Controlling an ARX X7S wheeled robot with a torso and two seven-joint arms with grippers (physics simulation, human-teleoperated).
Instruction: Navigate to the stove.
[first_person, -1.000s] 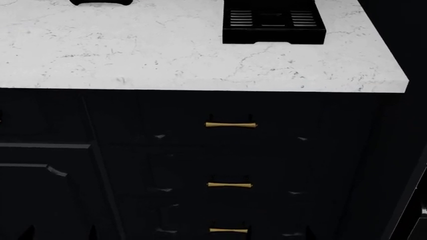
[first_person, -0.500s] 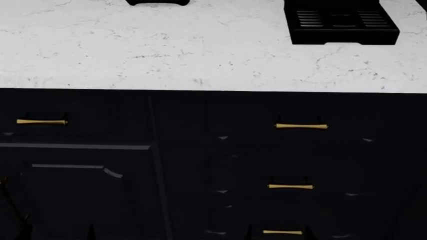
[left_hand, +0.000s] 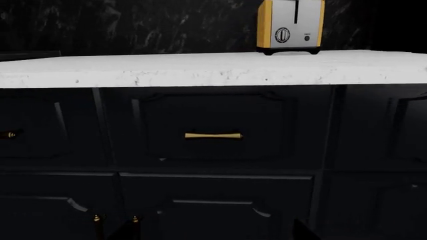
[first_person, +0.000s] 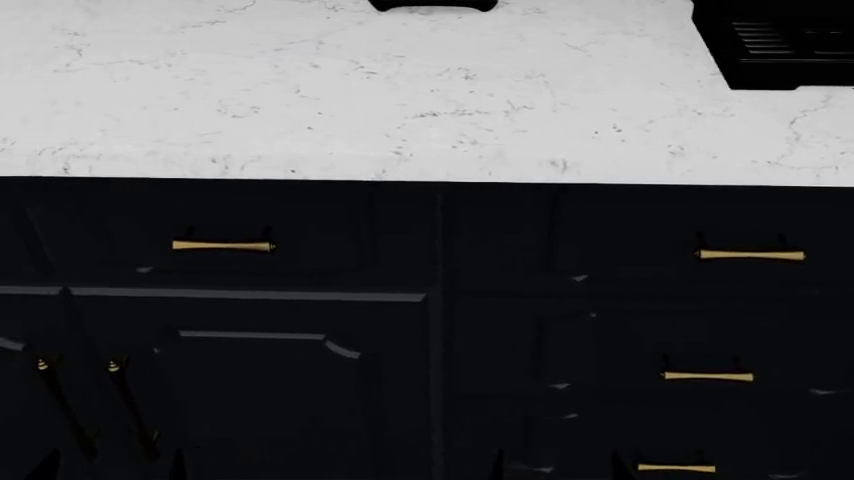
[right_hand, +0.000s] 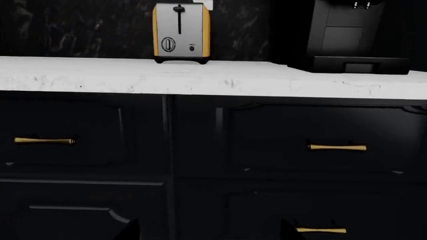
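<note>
The stove is out of view in every frame. I face a white marble counter (first_person: 400, 110) over dark cabinets with gold handles (first_person: 223, 245). Only the dark fingertips of my grippers show. The left gripper (left_hand: 213, 236) and the right gripper (right_hand: 208, 235) have their tips wide apart with nothing between them, close in front of the cabinet doors. In the head view the left gripper (first_person: 114, 468) and the right gripper (first_person: 561, 468) peek in at the lower edge.
A silver and yellow toaster (right_hand: 181, 32) stands at the back of the counter, also in the left wrist view (left_hand: 291, 25). A black coffee machine (right_hand: 347, 37) stands to its right, its drip tray (first_person: 787, 45) at the head view's upper right. A drawer stack (first_person: 707, 376) is at the right.
The counter, cabinets and coffee machine have slid steadily to the right in the head view. The coffee machine is now at the right edge and a new cabinet door shows at the left.
</note>
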